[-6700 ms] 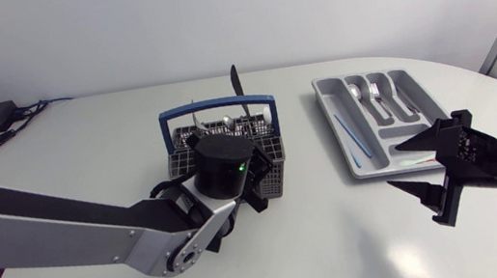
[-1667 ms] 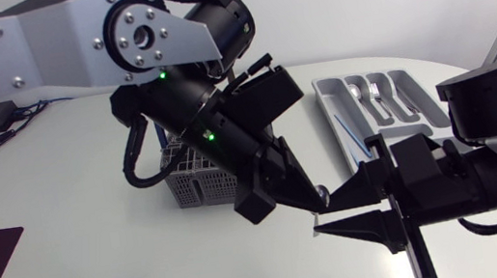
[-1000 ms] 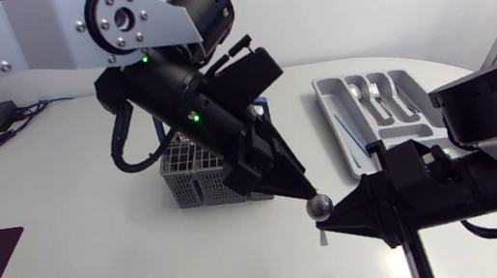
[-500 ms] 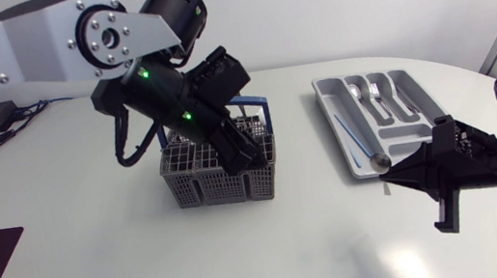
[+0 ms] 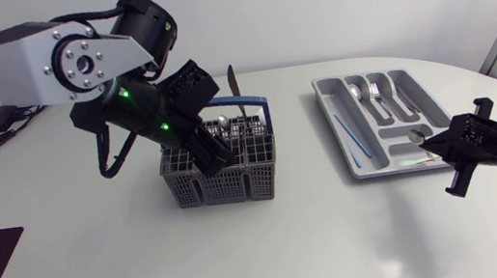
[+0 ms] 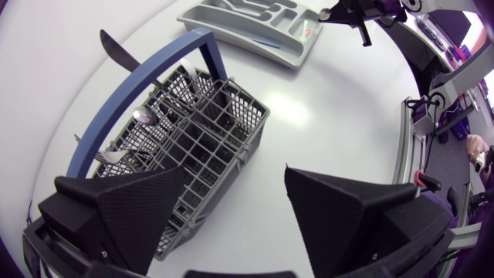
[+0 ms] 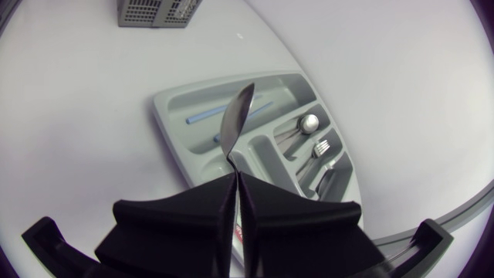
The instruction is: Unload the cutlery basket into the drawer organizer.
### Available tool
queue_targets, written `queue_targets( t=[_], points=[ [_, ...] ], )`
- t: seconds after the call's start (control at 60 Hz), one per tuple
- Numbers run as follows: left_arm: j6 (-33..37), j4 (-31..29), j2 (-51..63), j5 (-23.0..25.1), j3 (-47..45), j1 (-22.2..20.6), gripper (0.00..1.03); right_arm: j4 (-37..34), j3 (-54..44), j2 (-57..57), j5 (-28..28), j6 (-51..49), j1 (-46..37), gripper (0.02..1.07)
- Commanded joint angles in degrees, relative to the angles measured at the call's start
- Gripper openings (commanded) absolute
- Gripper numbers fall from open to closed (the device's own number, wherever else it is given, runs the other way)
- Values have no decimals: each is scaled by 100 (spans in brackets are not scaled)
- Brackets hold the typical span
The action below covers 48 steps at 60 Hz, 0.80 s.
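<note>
Spoon is pinched by its handle between the closed fingers of the right gripper, bowl leading. It is at the right of the head view, over the near end of the organizer. In the right wrist view the bowl points ahead of the gripper, above the dividers; I cannot tell which compartment lies under it. A second spoon and a fork lie in the far compartments.

The step in hand looks like placing this spoon. The right arm probably needs to line it up over the spoon slot, lower it and let go, flat enough not to straddle a divider.

At centre left the basket stands on the table, well apart from the organizer. A knife stands upright in it, with more cutlery inside. Left gripper hovers just over the basket, fingers spread wide and holding nothing, seemingly poised for the next pick.
</note>
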Motion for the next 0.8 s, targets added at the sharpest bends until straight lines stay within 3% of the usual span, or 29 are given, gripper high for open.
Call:
queue_targets(
  t=[0.0,0.2,0.417,0.517,0.633,0.7,0.783],
  points=[
    [-92,37,-146,5,-183,72,99,345,157,378,169,-225,-88,8],
    [-83,80,-208,5,-314,160,99,1339,149,1178,942,-401,-18,8],
    [-74,89,-296,-4,-367,248,99,1778,43,1555,1531,-445,316,8],
    [-74,89,-322,-30,-393,301,99,1989,8,1722,1742,-445,430,18],
    [-74,98,-340,-65,-420,353,99,2095,-1,1872,1900,-445,510,19],
    [-83,98,-357,-65,-420,371,99,2226,-36,1925,1953,-445,527,31],
    [-92,98,-384,-91,-446,371,99,2226,-45,1916,1953,-445,518,39]
  ],
)
